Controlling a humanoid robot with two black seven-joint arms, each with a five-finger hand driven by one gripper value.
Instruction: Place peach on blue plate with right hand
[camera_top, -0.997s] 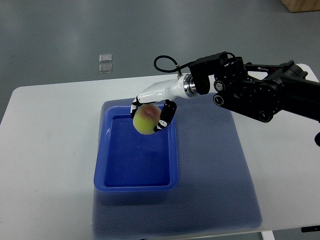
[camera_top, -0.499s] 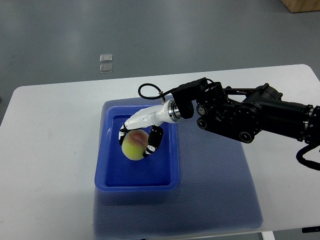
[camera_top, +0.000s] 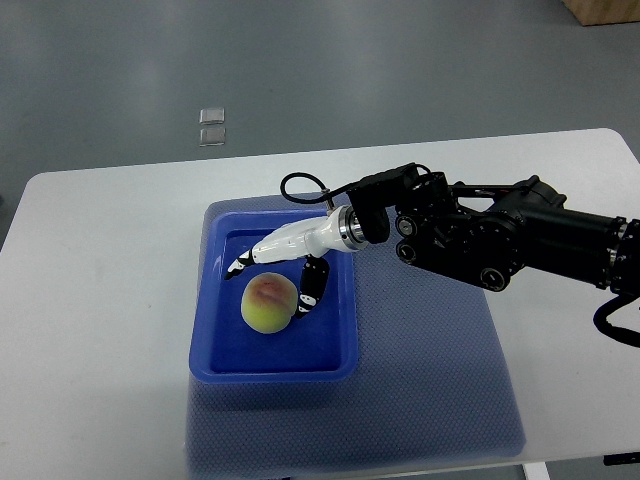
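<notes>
Step in hand: release and withdrawal, as judged from the layout; the peach appears set down and the robot hand spread around it.
Conduct of step: the fingers should open clear of the fruit on both sides before the arm lifts, so no finger drags or rolls it; a straight rise is advised, not a sideways sweep, since the round fruit may roll on the flat tray floor.
Right robot hand (camera_top: 272, 270): white shell with black-and-white finger segments, reaching in from the right on a bulky black arm (camera_top: 500, 240). Fingers parted. One finger (camera_top: 240, 264) lies beyond the fruit's upper-left, apparently clear of it. Another finger (camera_top: 308, 292) hangs down beside the fruit's right flank, touching or very nearly so; contact cannot be settled from this view. No clamping grip is evident.
Peach: round yellow-green peach with a red blush (camera_top: 268, 303), resting on the floor of the plate, near its middle, well inside the rim.
Plate: blue rectangular plastic tray-type plate with a raised rim (camera_top: 205, 300), standing on a blue textured mat (camera_top: 430, 370).
Worktop: white with rounded corners (camera_top: 100, 300); it carries the mat.
Left robot hand: not seen.
Task status: placement judged essentially complete; only the retreat remains.
</notes>
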